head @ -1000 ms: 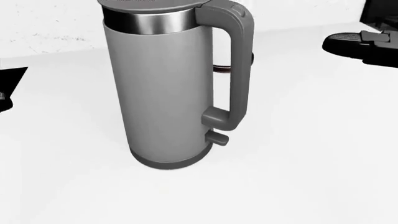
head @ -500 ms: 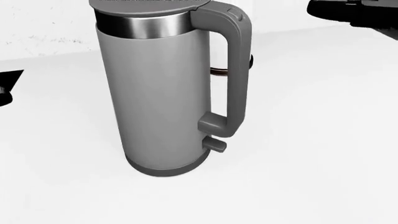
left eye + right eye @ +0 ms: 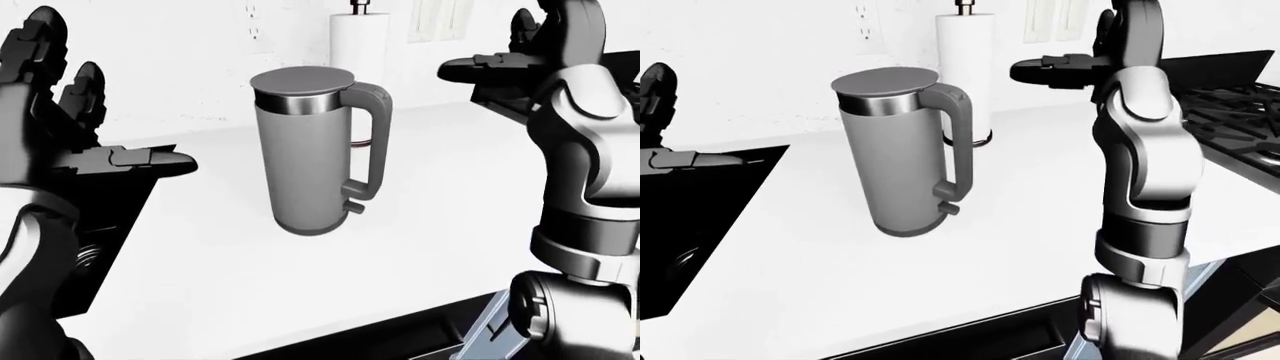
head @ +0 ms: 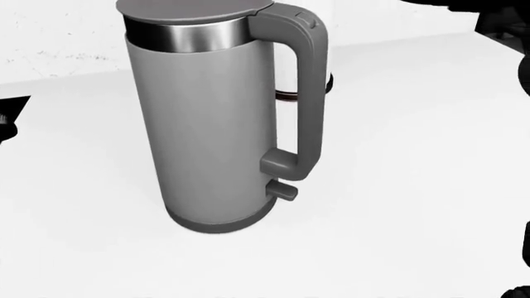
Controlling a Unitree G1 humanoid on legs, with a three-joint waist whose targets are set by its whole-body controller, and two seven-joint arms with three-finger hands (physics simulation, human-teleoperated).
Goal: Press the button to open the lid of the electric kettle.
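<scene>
All three views are bright, evenly lit simulator renders. The white desk (image 4: pixel 414 186) is close to overexposed; its surface shows almost no texture, and a visible edge separates it from the wall at the top of the head view. Shadows are very faint: only a soft grey smudge lies at the base of the kettle (image 4: pixel 215 124). The steel band below the lid carries soft vertical highlights. The dark arms show pale sheen along their edges in the eye views. Focus is sharp throughout, with no motion blur and no visible edge distortion.
</scene>
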